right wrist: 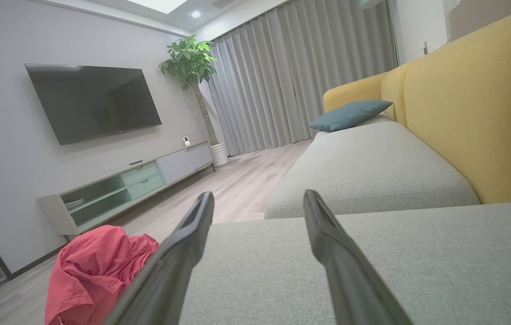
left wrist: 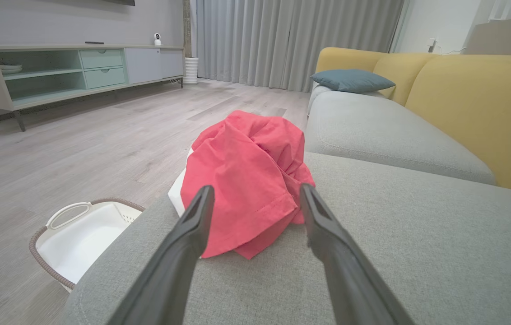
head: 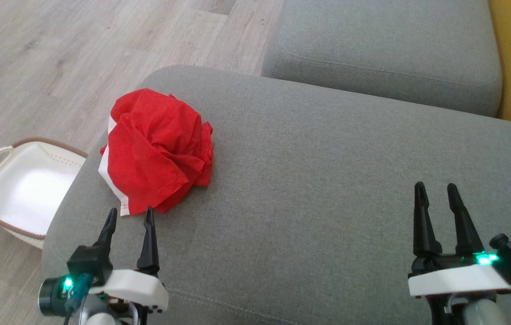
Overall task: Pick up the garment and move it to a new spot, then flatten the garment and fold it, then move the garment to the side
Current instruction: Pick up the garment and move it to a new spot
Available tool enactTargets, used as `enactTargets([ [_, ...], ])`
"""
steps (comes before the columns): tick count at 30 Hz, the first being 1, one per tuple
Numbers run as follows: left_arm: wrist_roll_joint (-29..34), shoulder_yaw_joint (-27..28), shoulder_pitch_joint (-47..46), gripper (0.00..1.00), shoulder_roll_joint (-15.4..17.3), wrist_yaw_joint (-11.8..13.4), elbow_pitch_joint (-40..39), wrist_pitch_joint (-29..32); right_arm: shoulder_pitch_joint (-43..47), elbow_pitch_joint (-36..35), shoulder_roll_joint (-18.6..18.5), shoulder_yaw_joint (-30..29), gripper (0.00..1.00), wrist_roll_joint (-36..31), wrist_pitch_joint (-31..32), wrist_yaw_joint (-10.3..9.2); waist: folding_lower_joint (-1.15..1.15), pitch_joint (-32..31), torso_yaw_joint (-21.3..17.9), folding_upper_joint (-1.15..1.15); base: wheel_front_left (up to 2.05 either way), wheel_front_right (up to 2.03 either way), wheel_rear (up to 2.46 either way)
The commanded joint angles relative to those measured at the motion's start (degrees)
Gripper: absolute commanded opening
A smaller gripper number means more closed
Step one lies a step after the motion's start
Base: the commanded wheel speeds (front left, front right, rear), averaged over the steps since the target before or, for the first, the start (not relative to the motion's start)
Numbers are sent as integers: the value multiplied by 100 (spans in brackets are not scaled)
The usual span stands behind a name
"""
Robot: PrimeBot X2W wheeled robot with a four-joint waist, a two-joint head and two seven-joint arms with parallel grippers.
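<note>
Red garment (head: 158, 149) lies bunched on the grey sofa (head: 327, 180); your left fingers (head: 149, 239) are spread right at its near edge, your right fingers (head: 422, 221) spread too, well away, empty.

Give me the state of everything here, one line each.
Garment: crumpled heap on the sofa seat, not held.
Basket: on the floor beside the sofa, nothing visible inside.
Left gripper: open, fingers at the garment's near edge.
Right gripper: open, holding nothing.
</note>
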Motion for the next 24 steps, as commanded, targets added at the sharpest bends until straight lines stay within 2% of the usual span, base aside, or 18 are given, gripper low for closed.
enactTargets([
  [1,26,217,-229,100,18,2,-168,-89,-155,-216,-40,144,100,27,-62,44,0,2,6,0,0,0,0],
  [11,-50,414,-302,100,119,-9,-107,-98,-218,-241,-40,185,100,-15,-62,44,0,205,-66,0,0,0,0],
  [14,-121,470,-480,100,213,-12,63,254,-307,-264,-40,141,100,-136,-62,44,0,470,-112,0,0,0,0],
  [16,-219,525,-860,100,346,-116,224,616,-441,-266,-40,80,100,-277,-62,44,0,782,-175,0,0,0,0],
  [24,-428,732,-2170,100,740,-447,649,1245,-779,-345,-40,-77,100,-501,-62,44,0,1540,-345,0,0,0,0],
])
